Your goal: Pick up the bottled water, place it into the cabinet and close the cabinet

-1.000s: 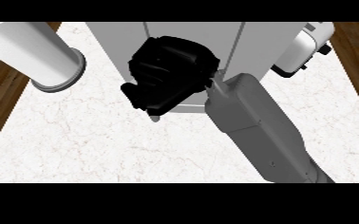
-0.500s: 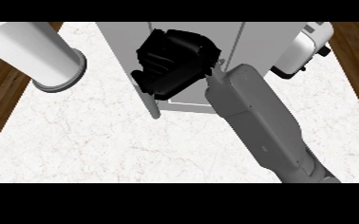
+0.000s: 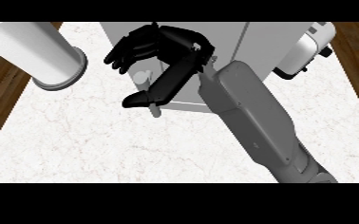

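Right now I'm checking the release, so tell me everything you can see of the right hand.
The right hand is black and glossy, on a grey forearm that comes up from the lower right. It hangs over the pale cabinet, fingers spread and relaxed toward the upper left, thumb stretched down-left. It looks open and holds nothing. Below the fingers a small pale rounded shape shows, maybe the bottle's top; I cannot tell if they touch.
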